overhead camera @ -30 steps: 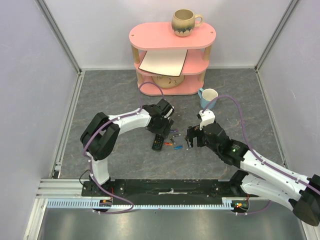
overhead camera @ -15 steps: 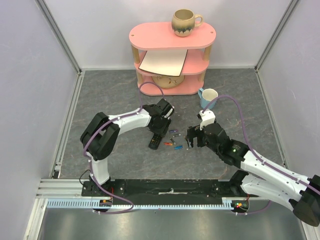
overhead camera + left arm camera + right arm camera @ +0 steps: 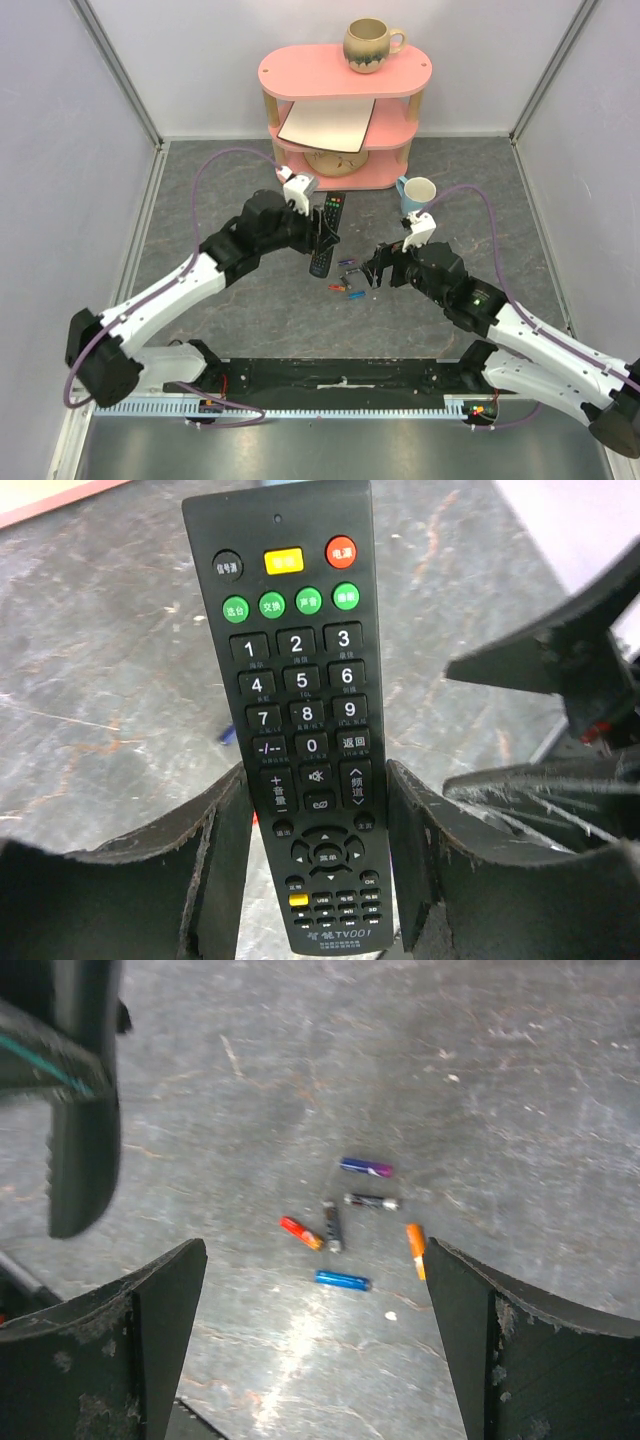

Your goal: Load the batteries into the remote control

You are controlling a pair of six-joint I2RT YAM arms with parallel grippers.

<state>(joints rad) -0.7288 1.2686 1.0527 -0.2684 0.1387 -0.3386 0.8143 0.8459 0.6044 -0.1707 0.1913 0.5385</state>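
The remote is clamped lengthwise in the left claw, held clear of the tabletop; the batteries are scattered straight ahead of the wide-open right claw, the nearer one.

You see the remote, long, thin and black, with its buttons facing up at you. It sits between the left fingers, which squeeze its two long sides around the middle. Its top end, with the red and yellow buttons, sticks out past the fingertips. Six little batteries lie flat and close together, out past the open right fingers: blue, red, orange, purple and two dark.
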